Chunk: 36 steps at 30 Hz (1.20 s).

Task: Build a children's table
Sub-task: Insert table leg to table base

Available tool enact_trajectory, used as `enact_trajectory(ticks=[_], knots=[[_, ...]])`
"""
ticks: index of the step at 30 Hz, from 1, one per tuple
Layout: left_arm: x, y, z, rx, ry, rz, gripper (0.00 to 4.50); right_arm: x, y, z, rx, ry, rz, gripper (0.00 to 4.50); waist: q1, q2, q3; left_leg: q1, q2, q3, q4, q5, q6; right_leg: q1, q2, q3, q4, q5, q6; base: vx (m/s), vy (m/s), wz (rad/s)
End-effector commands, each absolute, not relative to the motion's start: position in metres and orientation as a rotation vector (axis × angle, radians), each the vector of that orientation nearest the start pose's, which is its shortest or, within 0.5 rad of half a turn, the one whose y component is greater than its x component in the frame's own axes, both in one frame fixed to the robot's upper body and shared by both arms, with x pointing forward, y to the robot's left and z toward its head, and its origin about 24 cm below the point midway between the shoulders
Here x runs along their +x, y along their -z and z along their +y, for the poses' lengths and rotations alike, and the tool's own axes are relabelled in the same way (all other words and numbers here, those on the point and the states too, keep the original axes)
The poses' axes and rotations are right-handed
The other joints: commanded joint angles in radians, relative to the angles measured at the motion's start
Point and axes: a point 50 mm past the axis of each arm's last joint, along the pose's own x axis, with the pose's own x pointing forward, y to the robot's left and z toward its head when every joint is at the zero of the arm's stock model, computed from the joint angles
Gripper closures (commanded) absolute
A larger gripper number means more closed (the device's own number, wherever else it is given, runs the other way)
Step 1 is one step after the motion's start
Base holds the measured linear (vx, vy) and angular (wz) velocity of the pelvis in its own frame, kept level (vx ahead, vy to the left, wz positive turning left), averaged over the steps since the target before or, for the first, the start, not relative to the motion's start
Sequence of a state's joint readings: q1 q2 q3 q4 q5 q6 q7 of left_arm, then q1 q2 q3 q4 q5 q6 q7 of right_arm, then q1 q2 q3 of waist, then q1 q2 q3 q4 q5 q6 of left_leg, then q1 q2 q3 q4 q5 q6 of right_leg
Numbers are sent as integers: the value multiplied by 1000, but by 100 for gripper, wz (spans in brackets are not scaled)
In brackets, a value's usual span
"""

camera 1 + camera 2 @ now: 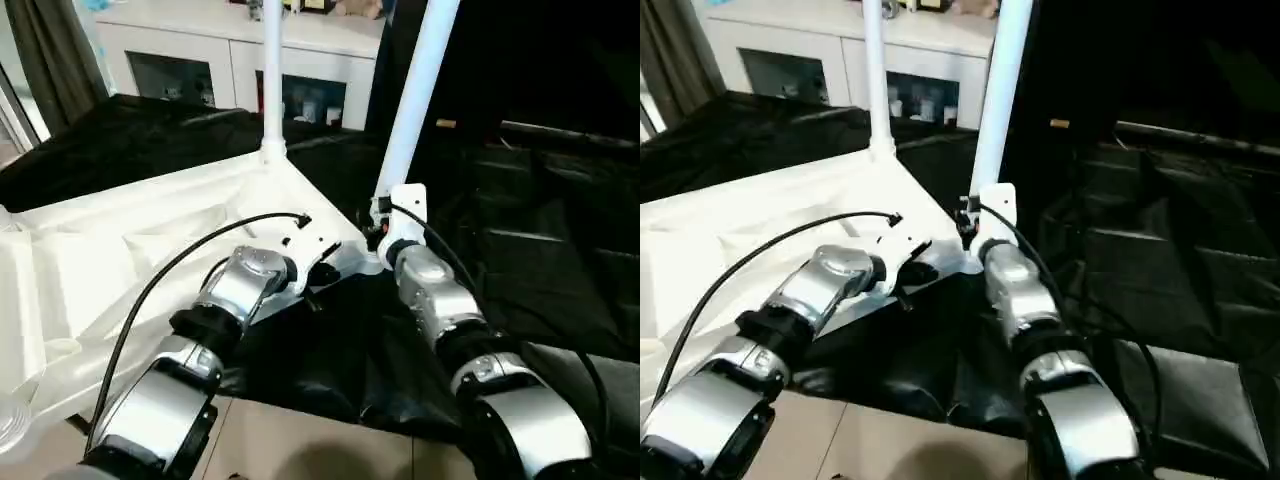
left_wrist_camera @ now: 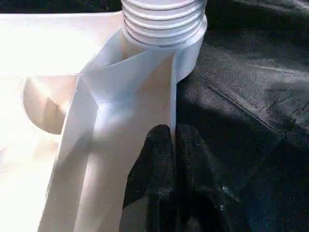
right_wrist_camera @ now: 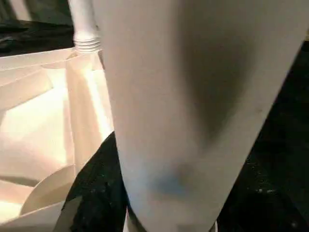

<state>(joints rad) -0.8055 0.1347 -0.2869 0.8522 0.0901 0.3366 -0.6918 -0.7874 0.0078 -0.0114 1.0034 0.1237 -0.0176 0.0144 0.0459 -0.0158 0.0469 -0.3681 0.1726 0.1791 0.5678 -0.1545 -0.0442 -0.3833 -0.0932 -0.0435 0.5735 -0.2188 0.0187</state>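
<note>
Hands first: our left hand (image 1: 318, 272) has its black fingers (image 2: 164, 164) closed on the edge of the upturned white table (image 1: 120, 250), the thin rim pinched between them, right by the corner rib. Just ahead of those fingers stands the threaded end (image 2: 164, 21) of a leg, seated in the corner socket. Our right hand (image 1: 385, 228) sits just beside the left one, at the same corner of the table, with its fingers partly apart around the base of the near leg (image 1: 415, 90); whether they actually press on the leg we cannot tell, since the leg's white tube lies so close in the right wrist view. That leg rises tilted up and away from the right hand. A second leg (image 1: 271, 75) stands upright in a socket farther off, beyond both hands. The table lies with its ribbed underside up on a black cloth (image 1: 540, 250), which stretches out past the right hand. Behind everything, well beyond the legs, stands a white cabinet (image 1: 200, 60) with glass doors.
</note>
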Motion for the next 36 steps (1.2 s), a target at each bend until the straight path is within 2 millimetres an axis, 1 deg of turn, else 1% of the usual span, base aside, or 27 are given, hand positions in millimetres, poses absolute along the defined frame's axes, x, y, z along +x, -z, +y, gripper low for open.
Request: enact_trajectory(ticks=[1, 2, 5, 9, 13, 14, 15, 17, 18, 19, 20, 21, 22, 23, 24, 25, 26, 27, 28, 29, 30, 31, 32, 33, 34, 35, 36], knots=[[368, -65, 86, 398, 808, 495, 450, 350, 1, -109, 9, -78, 461, 260, -9, 10, -40, 44, 44, -37, -88, -680, -65, -16, -53, 18, -101, -495, -119, 0, 0, 0], [368, -65, 87, 398, 806, 496, 450, 350, 1, -108, 10, -80, 458, 260, -9, 10, -40, 44, 44, -37, -88, -680, -65, -16, -53, 18, -101, -495, -119, 0, 0, 0], [368, -64, 87, 396, 804, 496, 450, 352, -2, -105, 12, -95, 442, 260, -9, 10, -38, 49, 44, -37, -88, -699, -64, -21, -52, 17, -105, -510, -114, 0, 0, 0], [368, -64, 87, 396, 810, 496, 450, 355, -7, -101, 33, -127, 406, 260, -11, 11, -39, 46, 44, -37, -91, -699, -62, -18, -52, 16, -106, -507, -111, 0, 0, 0], [367, -64, 86, 398, 819, 495, 450, 358, -13, -101, 76, -139, 377, 260, -11, 12, -38, 45, 46, -37, -93, -696, -60, -17, -53, 17, -105, -495, -119, 0, 0, 0], [367, -64, 86, 398, 821, 495, 450, 359, -15, -101, 77, -139, 370, 225, -11, 12, -38, 44, 46, -37, -94, -698, -62, -17, -53, 17, -104, -492, -119, 0, 0, 0], [367, -64, 86, 399, 824, 494, 450, 361, -18, -102, 82, -144, 352, 225, -12, 13, -40, 44, 47, -38, -95, -696, -63, -16, -52, 17, -103, -478, -123, 0, 0, 0], [367, -64, 86, 399, 825, 494, 450, 362, -19, -102, 85, -148, 346, 188, -12, 13, -41, 43, 48, -36, -97, -686, -61, -14, -52, 19, -102, -452, -130, 0, 0, 0], [368, -64, 87, 401, 827, 491, 450, 365, -25, -101, 90, -165, 320, 181, -12, 15, -41, 42, 48, -35, -97, -677, -60, -14, -52, 21, -100, -434, -139, 0, 0, 0], [368, -64, 87, 401, 827, 491, 450, 365, -25, -101, 90, -165, 320, 172, -12, 15, -42, 40, 48, -34, -97, -672, -59, -13, -53, 22, -100, -425, -144, 0, 0, 0], [368, -65, 88, 404, 828, 487, 450, 367, -29, -101, 94, -176, 302, 172, -11, 13, -44, 37, 49, -33, -97, -660, -58, -10, -55, 23, -98, -411, -147, 0, 0, 0], [369, -66, 88, 410, 829, 481, 450, 369, -33, -100, 106, -190, 283, 158, -9, 9, -48, 25, 50, -29, -98, -583, -42, 1, -56, 28, -86, -350, -166, 0, 0, 0], [369, -66, 89, 415, 832, 477, 450, 370, -35, -100, 113, -196, 271, 148, -6, 8, -51, 23, 50, -26, -96, -548, -36, 2, -59, 30, -84, -323, -174, 0, 0, 0], [369, -66, 89, 418, 834, 473, 450, 371, -38, -100, 119, -204, 262, 142, -3, 8, -53, 17, 51, -21, -93, -481, -22, 6, -60, 33, -79, -263, -191, 0, 0, 0], [369, -67, 90, 418, 836, 471, 450, 372, -41, -99, 124, -226, 242, 137, -1, 4, -58, 8, 51, -16, -89, -409, -3, 15, -60, 32, -72, -207, -202, 0, 0, 0], [369, -67, 90, 420, 843, 465, 450, 373, -43, -99, 126, -239, 230, 127, 1, 3, -60, 6, 51, -14, -87, -380, 7, 15, -59, 31, -69, -190, -206, 0, 0, 0], [369, -67, 90, 420, 845, 463, 450, 373, -44, -99, 126, -244, 226, 114, 3, 1, -59, 4, 52, -9, -84, -351, 25, 13, -59, 30, -69, -187, -213, 0, 0, 0], [369, -68, 90, 421, 856, 454, 450, 374, -48, -98, 127, -276, 201, 104, 5, 4, -58, 4, 54, -7, -82, -352, 30, 9, -57, 29, -72, -219, -216, 0, 0, 0], [369, -69, 89, 424, 864, 444, 450, 374, -50, -98, 126, -295, 187, 98, 5, 4, -57, 5, 54, -6, -81, -358, 28, 7, -56, 29, -73, -233, -215, 0, 0, 0], [368, -69, 89, 420, 874, 441, 450, 374, -52, -98, 124, -322, 176, 89, 8, 5, -60, 4, 55, -4, -80, -346, 25, 9, -57, 29, -71, -229, -216, 0, 0, 0], [366, -69, 89, 425, 903, 430, 450, 373, -56, -98, 118, -384, 151, 78, 12, 3, -62, 1, 54, -2, -79, -321, 30, 13, -56, 29, -69, -206, -214, 0, 0, 0], [366, -69, 88, 426, 907, 428, 450, 373, -56, -98, 117, -389, 149, 67, 14, 2, -63, 1, 54, -1, -77, -304, 36, 13, -56, 29, -67, -186, -217, 0, 0, 0], [365, -69, 88, 432, 920, 420, 450, 372, -57, -98, 113, -412, 141, 67, 17, 2, -64, -1, 55, 2, -75, -262, 46, 16, -55, 28, -60, -132, -225, 53, -31, 0], [363, -68, 89, 423, 942, 424, 450, 368, -58, -101, 93, -498, 141, 51, 19, 2, -67, -2, 55, 5, -68, -218, 60, 19, -51, 28, -50, -62, -241, 57, -24, 1], [363, -68, 89, 423, 942, 424, 450, 368, -58, -101, 93, -498, 141, 51, 22, 2, -68, -1, 55, 6, -65, -194, 69, 20, -50, 27, -45, -25, -250, 57, -24, 1], [360, -67, 91, 428, 991, 411, 450, 361, -55, -109, 47, -593, 174, 36, 22, 0, -69, -6, 51, 9, -59, -149, 90, 24, -46, 27, -35, 52, -270, 56, -14, -1], [360, -67, 91, 428, 991, 411, 450, 361, -55, -109, 47, -593, 174, 27, 28, 0, -71, -7, 53, 9, -53, -116, 107, 27, -45, 26, -26, 109, -277, 0, 0, 0]])
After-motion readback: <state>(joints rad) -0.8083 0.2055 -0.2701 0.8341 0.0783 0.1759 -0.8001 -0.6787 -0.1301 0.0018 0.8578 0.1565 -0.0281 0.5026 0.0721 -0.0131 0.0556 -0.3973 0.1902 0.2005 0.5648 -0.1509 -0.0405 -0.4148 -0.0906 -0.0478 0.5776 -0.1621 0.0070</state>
